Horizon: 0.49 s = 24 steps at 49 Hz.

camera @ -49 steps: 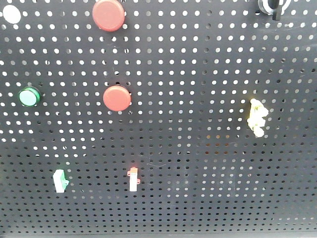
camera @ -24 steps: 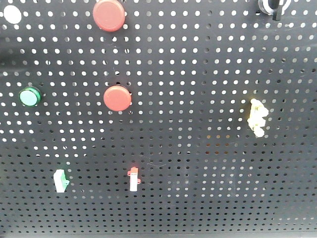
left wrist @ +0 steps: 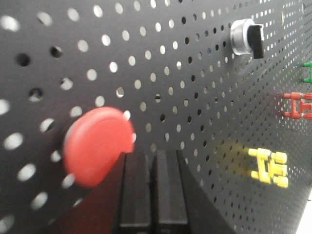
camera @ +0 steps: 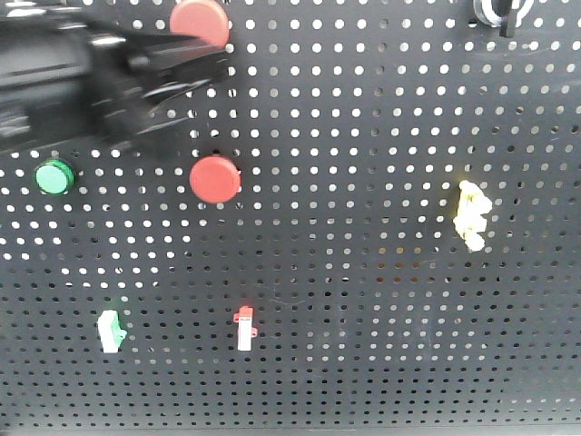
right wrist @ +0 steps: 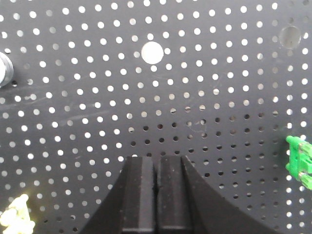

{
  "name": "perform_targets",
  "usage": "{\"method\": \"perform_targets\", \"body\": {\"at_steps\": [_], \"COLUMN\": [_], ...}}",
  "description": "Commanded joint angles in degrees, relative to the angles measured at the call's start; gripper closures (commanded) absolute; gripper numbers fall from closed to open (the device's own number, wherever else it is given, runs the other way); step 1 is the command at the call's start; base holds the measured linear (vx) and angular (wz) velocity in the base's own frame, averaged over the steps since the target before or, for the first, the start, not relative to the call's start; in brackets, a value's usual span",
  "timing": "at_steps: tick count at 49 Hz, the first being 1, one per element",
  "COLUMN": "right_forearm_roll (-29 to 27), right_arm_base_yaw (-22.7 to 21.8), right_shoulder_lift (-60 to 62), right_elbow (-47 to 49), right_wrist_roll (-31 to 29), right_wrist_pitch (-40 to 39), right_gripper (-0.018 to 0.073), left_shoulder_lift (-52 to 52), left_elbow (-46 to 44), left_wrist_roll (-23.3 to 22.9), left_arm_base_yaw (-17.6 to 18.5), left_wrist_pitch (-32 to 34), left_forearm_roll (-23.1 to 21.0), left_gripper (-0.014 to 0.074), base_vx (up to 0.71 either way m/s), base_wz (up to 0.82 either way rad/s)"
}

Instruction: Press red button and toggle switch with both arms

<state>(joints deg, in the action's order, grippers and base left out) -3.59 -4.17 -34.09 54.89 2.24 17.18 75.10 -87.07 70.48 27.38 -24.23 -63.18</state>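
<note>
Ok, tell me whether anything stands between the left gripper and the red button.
Nothing visible does. The shut left gripper is right beside the red button, with only bare pegboard around them.

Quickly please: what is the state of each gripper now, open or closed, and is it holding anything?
Left gripper: closed, holding nothing, tips near the red button.
Right gripper: closed, holding nothing.
</note>
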Motion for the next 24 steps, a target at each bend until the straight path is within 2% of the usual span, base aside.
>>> {"method": "perform_targets", "body": {"at_steps": [1,9,20,24], "right_forearm_roll": [0.13,0.07,-0.24,-2.14], "right_arm_base_yaw": [0.03,0.03,0.03,0.03], "right_shoulder_lift": [-0.63,-0.63,-0.63,-0.63], "right_elbow": [2.02,2.02,2.02,2.02], "right_wrist_roll": [-0.52,-0.52,-0.06,-0.10], "right_wrist_pitch": [-4.49,-4.49,-3.69,-2.59], "right_gripper": [0.0562,0.0562,0.0562,0.0562], "left_shoulder_lift": [-0.08,0.00,-2.36,-3.93], "left_elbow": [-2.65,-2.65,-2.40,-2.39], "left_wrist_roll": [0.01,-0.03,-0.03,-0.03], "left_arm_base_yaw": [0.09,0.09,0.09,0.09], "left_wrist_pitch": [8.36,9.88,4.24,1.39], "left_forearm_roll": [-2.32,-2.44,-1.86,-1.86], "left_gripper": [0.0594,0.0594,0.0594,0.0594], "base_vx": [0.00,0.00,0.00,0.00], "base_wz": [0.00,0.00,0.00,0.00]}}
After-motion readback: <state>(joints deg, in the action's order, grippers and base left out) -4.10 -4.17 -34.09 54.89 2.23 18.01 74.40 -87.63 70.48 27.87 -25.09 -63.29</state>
